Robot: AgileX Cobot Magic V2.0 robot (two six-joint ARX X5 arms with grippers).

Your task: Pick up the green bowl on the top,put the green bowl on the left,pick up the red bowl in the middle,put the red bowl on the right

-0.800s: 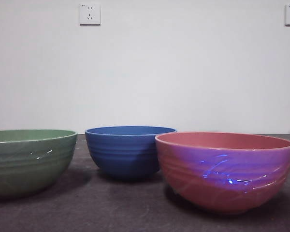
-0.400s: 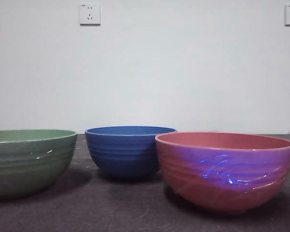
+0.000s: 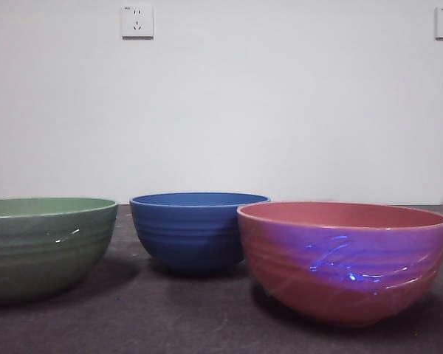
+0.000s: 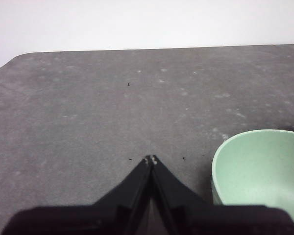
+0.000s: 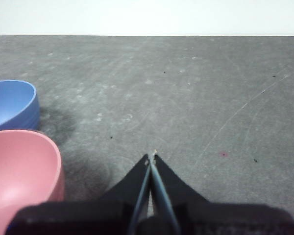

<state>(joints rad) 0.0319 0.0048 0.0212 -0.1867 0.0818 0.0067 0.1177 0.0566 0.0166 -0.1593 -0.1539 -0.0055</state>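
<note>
The green bowl stands upright on the table at the left of the front view, apart from the other bowls. It also shows in the left wrist view, beside my left gripper, which is shut and empty above bare table. The red bowl stands upright at the right, nearest the camera. It also shows in the right wrist view, beside my right gripper, which is shut and empty. Neither gripper shows in the front view.
A blue ribbed bowl stands in the middle, farther back, and shows in the right wrist view beyond the red bowl. The grey table runs to a white wall with two sockets.
</note>
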